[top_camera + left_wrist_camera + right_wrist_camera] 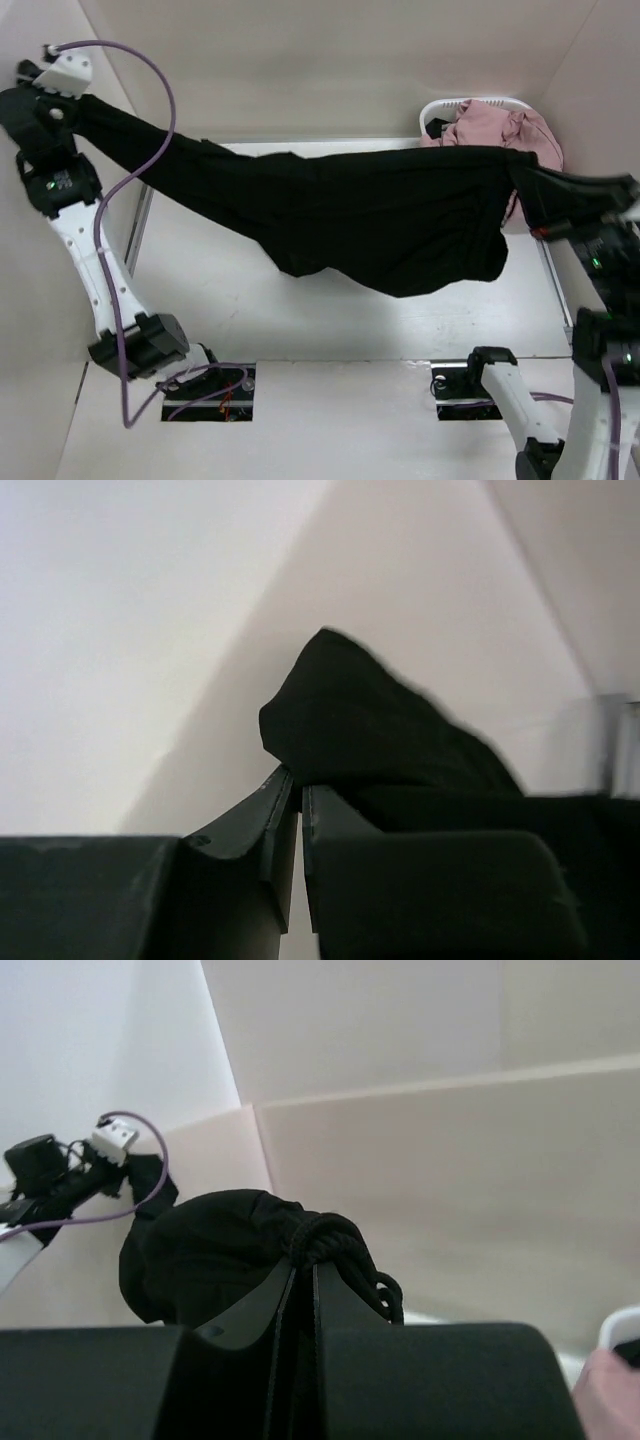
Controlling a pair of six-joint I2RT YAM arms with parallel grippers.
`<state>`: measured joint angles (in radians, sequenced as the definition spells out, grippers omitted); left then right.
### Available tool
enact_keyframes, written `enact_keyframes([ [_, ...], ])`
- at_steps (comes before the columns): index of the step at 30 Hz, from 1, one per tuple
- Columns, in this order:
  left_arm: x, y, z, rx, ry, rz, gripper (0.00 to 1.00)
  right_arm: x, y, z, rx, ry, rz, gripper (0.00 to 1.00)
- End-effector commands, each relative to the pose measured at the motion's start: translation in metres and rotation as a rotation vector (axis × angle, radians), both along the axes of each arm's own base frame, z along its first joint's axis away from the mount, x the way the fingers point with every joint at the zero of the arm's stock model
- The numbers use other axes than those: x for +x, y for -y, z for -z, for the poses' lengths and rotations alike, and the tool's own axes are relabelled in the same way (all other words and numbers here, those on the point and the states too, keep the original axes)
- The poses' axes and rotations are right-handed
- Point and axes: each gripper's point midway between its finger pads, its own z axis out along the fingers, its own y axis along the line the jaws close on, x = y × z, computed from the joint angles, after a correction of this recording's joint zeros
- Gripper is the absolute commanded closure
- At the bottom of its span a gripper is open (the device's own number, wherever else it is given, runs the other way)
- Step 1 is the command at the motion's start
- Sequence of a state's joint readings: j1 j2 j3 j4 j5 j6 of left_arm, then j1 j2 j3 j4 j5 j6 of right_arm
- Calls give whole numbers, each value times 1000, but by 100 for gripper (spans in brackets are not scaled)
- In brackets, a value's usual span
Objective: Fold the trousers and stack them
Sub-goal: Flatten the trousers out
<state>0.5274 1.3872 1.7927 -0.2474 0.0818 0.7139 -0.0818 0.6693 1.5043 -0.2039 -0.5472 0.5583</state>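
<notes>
The black trousers (380,220) hung stretched across almost the whole width of the cell. The left hand (83,108) pinched one end high against the left wall (25,260), and the right hand (523,180) pinched the other near the right side. This span barred any straight path from front to back at mid height. Its middle hung high over the desk (230,310), well clear of it. The near strip of desk in front of the cloth lay open. A white basket (437,106) heaped with pink clothes (495,128) filled the far right corner, just behind the right hand. A purple cable (168,95) looped out beside the left arm, crossing over the trousers.
</notes>
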Motion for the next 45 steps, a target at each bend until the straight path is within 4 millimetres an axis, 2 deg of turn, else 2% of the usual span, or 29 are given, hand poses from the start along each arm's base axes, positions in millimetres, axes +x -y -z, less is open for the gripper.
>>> enact_keyframes([
  [1, 69, 7, 59, -89, -101, 42, 96, 97, 1, 50, 55, -225, -28, 96],
  [5, 164, 34, 121, -161, -219, 95, 95, 203, 2, 90, 48, -389, 71, 94],
  [6, 181, 40, 133, -181, -241, 102, 94, 225, 5, 98, 55, -426, 116, 92],
  [7, 206, 51, 152, -213, -282, 117, 92, 252, 14, 111, 72, -479, 184, 84],
  [9, 233, 67, 182, -248, -363, 142, 81, 292, 29, 143, 94, -608, 305, 70],
  [11, 245, 85, 212, -263, -463, 163, 54, 307, 30, 171, 64, -726, 354, 30],
  [12, 244, 94, 224, -268, -509, 179, 38, 305, 20, 184, 27, -773, 340, 0],
  [13, 240, 100, 232, -272, -546, 192, 30, 301, 11, 195, -17, -803, 328, 0],
  [15, 225, 109, 241, -280, -586, 223, 29, 285, -2, 214, -95, -845, 319, 0],
  [18, 188, 125, 246, -274, -619, 278, 28, 255, 1, 242, -134, -887, 371, 0],
  [19, 170, 142, 251, -268, -646, 327, 28, 245, 7, 254, -126, -902, 405, 0],
  [21, 123, 192, 276, -232, -752, 474, 26, 229, 19, 285, -89, -942, 460, 0],
  [23, 62, 251, 318, -166, -904, 639, 24, 216, 22, 323, -37, -1001, 470, 0],
  [25, 3, 300, 363, -95, -1052, 777, 24, 211, 25, 365, -1, -1069, 477, 0],
  [27, -44, 334, 399, -55, -1162, 875, 24, 209, 28, 402, 22, -1131, 497, 0],
  [29, -70, 357, 424, -35, -1224, 934, 25, 211, 30, 433, 42, -1181, 523, 0],
  [31, -81, 376, 440, -64, -1254, 952, 25, 220, 33, 452, 64, -1211, 539, 0],
  [34, -87, 401, 457, -112, -1275, 952, 26, 239, 40, 475, 70, -1245, 593, 0],
  [37, -76, 418, 463, -141, -1240, 944, 26, 259, 34, 500, 60, -1309, 597, 2],
  [39, -64, 422, 465, -155, -1201, 922, 26, 271, 31, 513, 50, -1342, 601, 5],
  [40, -58, 423, 466, -167, -1185, 906, 27, 275, 27, 517, 45, -1355, 596, 9],
  [41, -53, 423, 467, -186, -1175, 892, 27, 278, 22, 522, 37, -1367, 592, 22],
  [43, -53, 424, 471, -224, -1183, 883, 30, 281, 17, 527, 43, -1387, 587, 35],
  [45, -58, 428, 478, -249, -1211, 899, 39, 281, 11, 532, 73, -1414, 550, 46],
])
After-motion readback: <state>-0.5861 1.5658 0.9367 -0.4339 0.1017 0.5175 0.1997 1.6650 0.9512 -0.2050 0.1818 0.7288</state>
